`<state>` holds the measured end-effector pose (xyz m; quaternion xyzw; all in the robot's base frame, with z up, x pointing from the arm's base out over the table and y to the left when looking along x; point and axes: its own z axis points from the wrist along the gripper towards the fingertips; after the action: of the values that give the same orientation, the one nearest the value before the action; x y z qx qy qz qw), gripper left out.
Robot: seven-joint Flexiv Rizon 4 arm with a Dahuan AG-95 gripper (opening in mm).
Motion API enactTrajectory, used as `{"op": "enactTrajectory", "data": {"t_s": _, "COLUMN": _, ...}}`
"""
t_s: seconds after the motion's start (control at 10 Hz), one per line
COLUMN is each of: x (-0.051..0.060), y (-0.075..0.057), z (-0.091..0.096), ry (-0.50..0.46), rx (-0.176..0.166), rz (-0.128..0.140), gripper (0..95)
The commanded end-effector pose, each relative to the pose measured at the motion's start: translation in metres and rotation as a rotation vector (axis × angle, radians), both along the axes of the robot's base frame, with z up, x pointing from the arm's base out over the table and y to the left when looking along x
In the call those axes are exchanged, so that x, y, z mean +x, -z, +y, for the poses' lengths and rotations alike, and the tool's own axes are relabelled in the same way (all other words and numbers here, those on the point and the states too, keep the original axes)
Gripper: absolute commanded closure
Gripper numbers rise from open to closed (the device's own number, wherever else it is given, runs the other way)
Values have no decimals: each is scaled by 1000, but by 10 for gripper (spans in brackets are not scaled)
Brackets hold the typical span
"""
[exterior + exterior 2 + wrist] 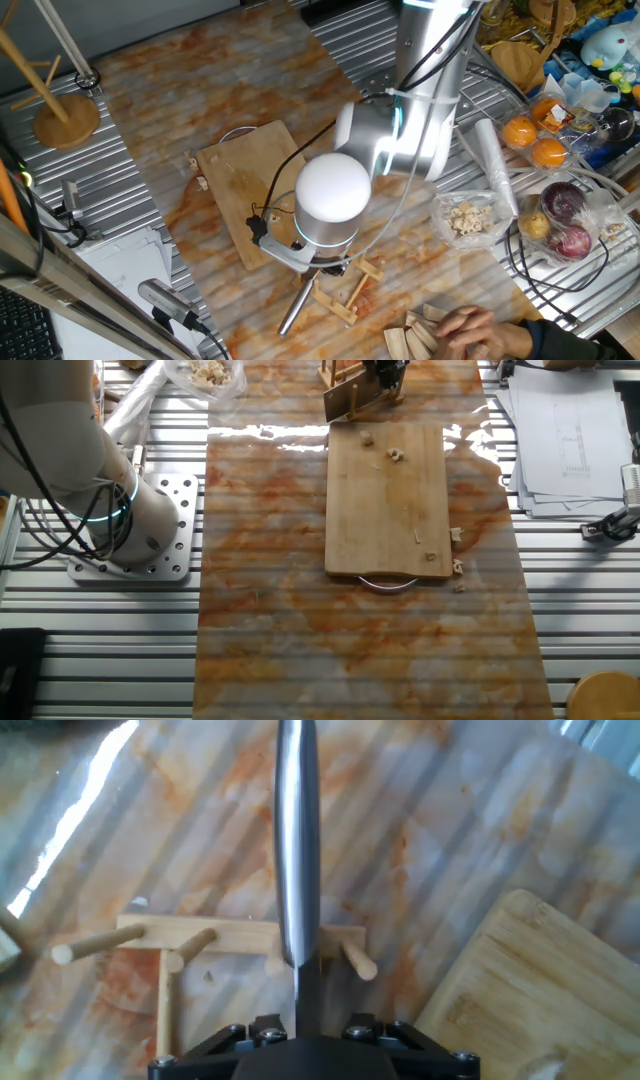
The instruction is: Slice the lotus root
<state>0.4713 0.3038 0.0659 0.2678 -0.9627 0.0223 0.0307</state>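
Several tiny pale lotus root chunks [397, 455] lie scattered on the wooden cutting board [385, 500] and just off its right edge [457, 535]. Chunks show beside the board [200, 183] in both fixed views. My gripper [305, 1028] is shut on a knife. Its steel handle [298, 840] points away from the hand, over the small wooden peg rack [230, 935]. In one fixed view the gripper [322, 268] is beyond the board's near corner, with the handle [293, 312] sticking out. The other fixed view shows the gripper [384, 374] and blade [354, 402] at the board's far end.
A clear bag of pale chunks [468, 218] lies right of the arm, with oranges [535, 140] and red onions [565, 215] beyond. A person's hand [480, 330] rests on wooden blocks at the front. A wooden stand [65, 115] is at the left. Papers [565, 440] lie beside the mat.
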Motion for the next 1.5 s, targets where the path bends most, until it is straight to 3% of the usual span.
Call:
{"op": "enactTrajectory", "data": {"t_s": 0.1, "x": -9, "y": -36, "z": 0, "ry": 31, "rx": 13, "rz": 8, "gripper": 570}}
{"op": "enactTrajectory", "data": {"t_s": 0.2, "x": -16, "y": -56, "z": -2, "ry": 61, "rx": 5, "rz": 6, "gripper": 570}}
{"op": "enactTrajectory", "data": {"t_s": 0.4, "x": -26, "y": -78, "z": -22, "ry": 133, "rx": -8, "rz": 0, "gripper": 570}}
{"op": "enactTrajectory", "data": {"t_s": 0.5, "x": -30, "y": -85, "z": -34, "ry": 157, "rx": -23, "rz": -1, "gripper": 950}}
{"op": "enactTrajectory", "data": {"t_s": 0.6, "x": -35, "y": -93, "z": -54, "ry": 176, "rx": -48, "rz": 4, "gripper": 950}}
{"op": "enactTrajectory", "data": {"t_s": 0.7, "x": -38, "y": -98, "z": -76, "ry": 192, "rx": -43, "rz": 7, "gripper": 950}}
{"op": "enactTrajectory", "data": {"t_s": 1.0, "x": -35, "y": -100, "z": -150, "ry": 137, "rx": 20, "rz": 24, "gripper": 950}}
{"op": "enactTrajectory", "data": {"t_s": 1.2, "x": -25, "y": -100, "z": -180, "ry": 123, "rx": 28, "rz": 49, "gripper": 950}}
{"op": "enactTrajectory", "data": {"t_s": 1.3, "x": -23, "y": -96, "z": -181, "ry": 179, "rx": 5, "rz": 67, "gripper": 950}}
{"op": "enactTrajectory", "data": {"t_s": 1.5, "x": -22, "y": -92, "z": -183, "ry": 220, "rx": 12, "rz": 78, "gripper": 950}}
